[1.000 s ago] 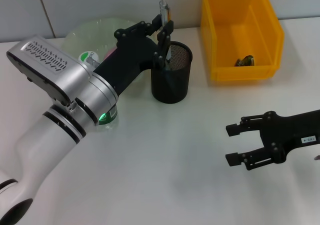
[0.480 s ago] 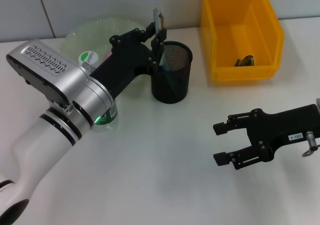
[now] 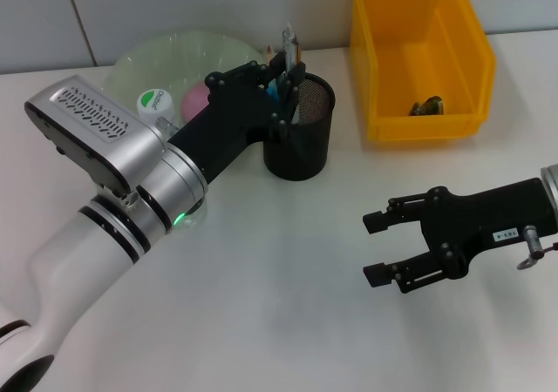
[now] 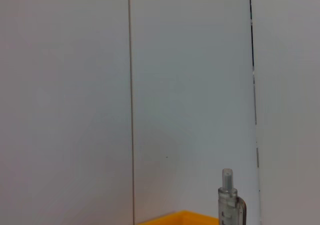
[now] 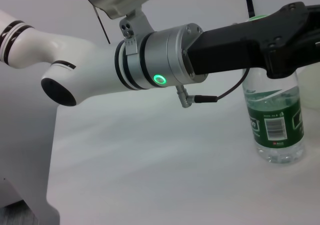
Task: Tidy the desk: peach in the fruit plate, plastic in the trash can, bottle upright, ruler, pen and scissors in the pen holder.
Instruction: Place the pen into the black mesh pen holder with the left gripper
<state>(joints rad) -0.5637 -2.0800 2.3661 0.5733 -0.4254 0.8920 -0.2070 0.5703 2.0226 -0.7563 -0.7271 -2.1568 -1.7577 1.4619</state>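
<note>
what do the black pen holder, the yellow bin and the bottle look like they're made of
Pen holder: looks like black metal mesh, matte; the fine grid lets light through near its rim.
Yellow bin: likely moulded plastic, smooth with a slight sheen and thick even walls.
Bottle: clear plastic, probably; see-through ribbed base, printed green label with a barcode, standing upright.

A lab-like test bench: bare white table, plain panelled wall, yellow parts bin.
</note>
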